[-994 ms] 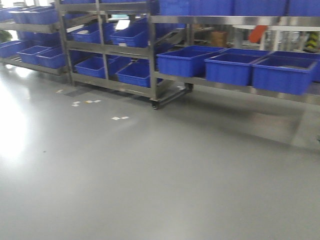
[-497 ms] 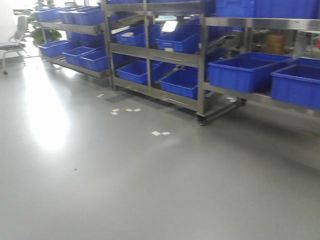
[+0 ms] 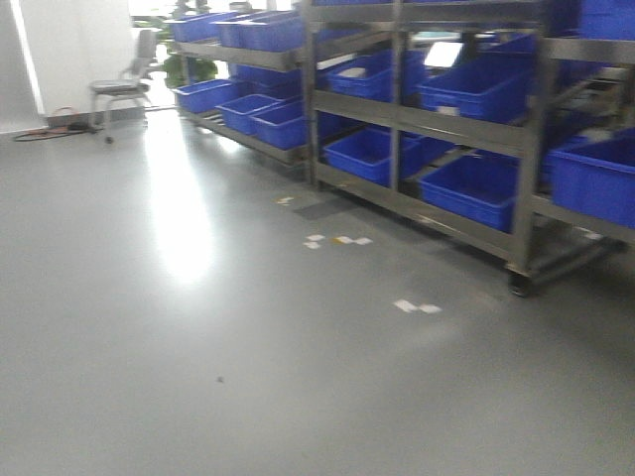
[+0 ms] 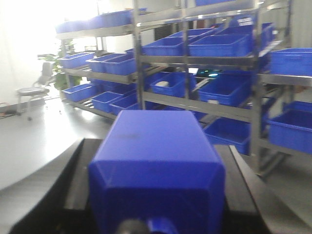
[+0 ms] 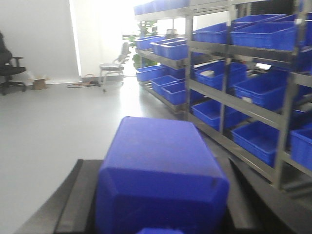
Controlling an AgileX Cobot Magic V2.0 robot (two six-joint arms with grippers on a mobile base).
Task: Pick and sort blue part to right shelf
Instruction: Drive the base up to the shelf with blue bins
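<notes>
The grey floor (image 3: 198,377) carries steel racks (image 3: 377,109) along its far side, a chair (image 3: 121,87) in the far corner, and small white tape marks (image 3: 417,306) near the racks. Blue bins (image 3: 474,190) sit on the rack shelves.

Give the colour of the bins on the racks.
Blue bins; the left wrist view shows them best.

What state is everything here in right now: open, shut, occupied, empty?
Left tool: shut on left blue part.
Right tool: shut on right blue part.
Blue bins: open-topped, sitting on the steel rack.
Chair: unoccupied.
</notes>
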